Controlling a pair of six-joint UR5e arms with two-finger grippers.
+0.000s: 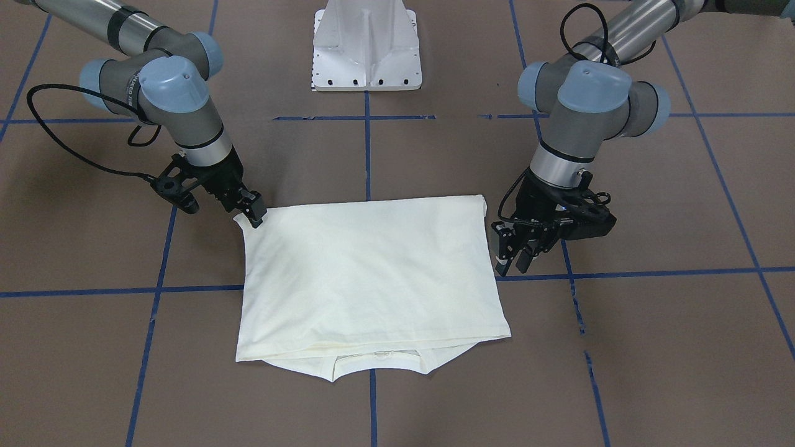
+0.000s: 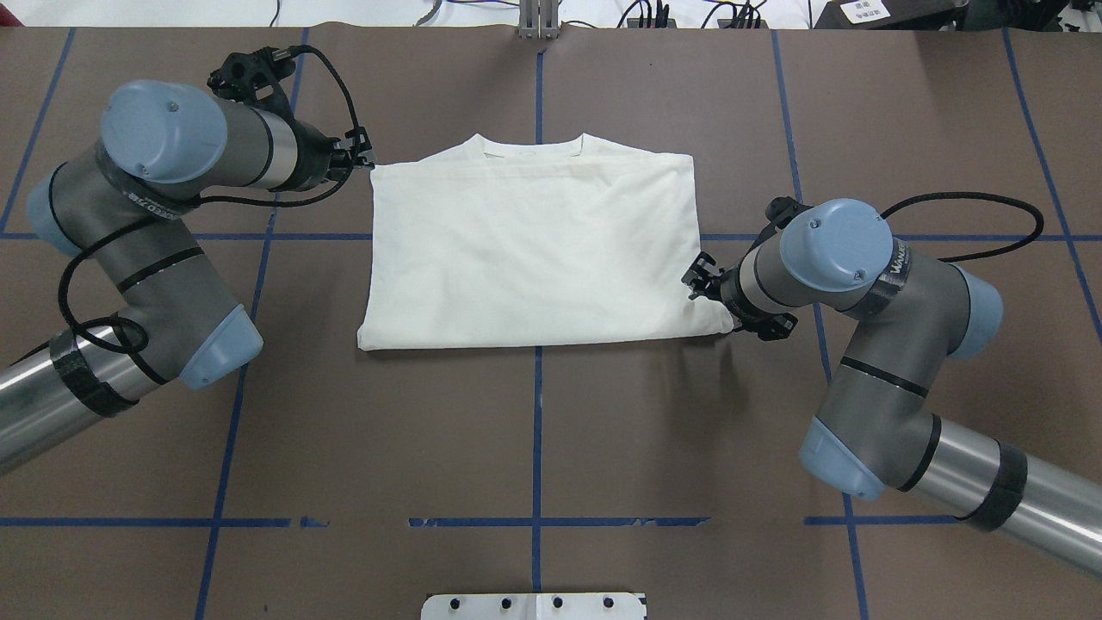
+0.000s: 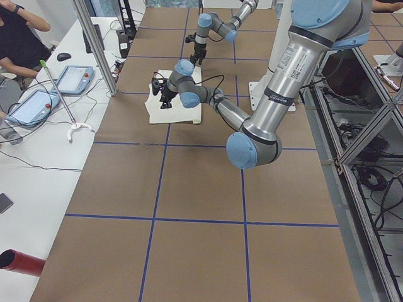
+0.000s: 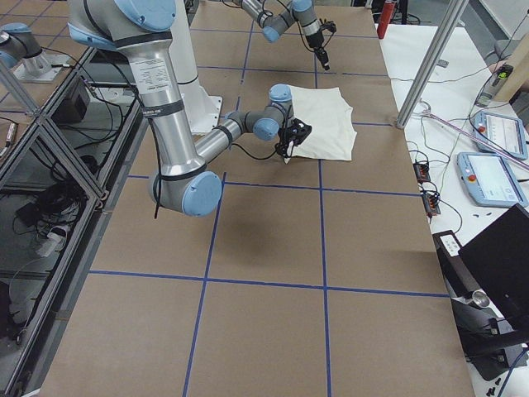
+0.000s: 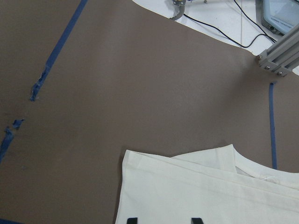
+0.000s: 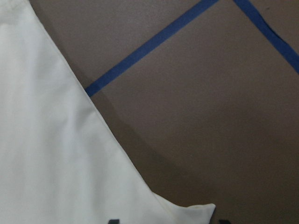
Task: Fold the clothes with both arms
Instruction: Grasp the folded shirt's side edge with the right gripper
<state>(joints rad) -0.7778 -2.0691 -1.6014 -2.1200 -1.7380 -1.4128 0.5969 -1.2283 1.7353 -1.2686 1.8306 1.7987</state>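
The clothes are one cream-white shirt [image 1: 372, 273] folded into a flat rectangle, plain side up, in the middle of the brown table [image 2: 534, 430]. Its ribbed collar [image 2: 534, 146] peeks out at the far edge. My left gripper [image 2: 360, 157] hovers at the shirt's far corner on my left. In the left wrist view its fingertips [image 5: 132, 220] stand apart over the cloth [image 5: 210, 186], open. My right gripper [image 1: 253, 216] is at the near corner on my right. In the right wrist view its fingers are spread wide, with the shirt corner [image 6: 201, 211] between them.
Blue tape lines [image 2: 537, 430] grid the table. The white pedestal base [image 1: 367, 49] stands at the robot's side. Beyond the far edge is a white bench with tablets [image 3: 75, 78] and cables, an aluminium post [image 3: 94, 44], and a seated person [image 3: 19, 38].
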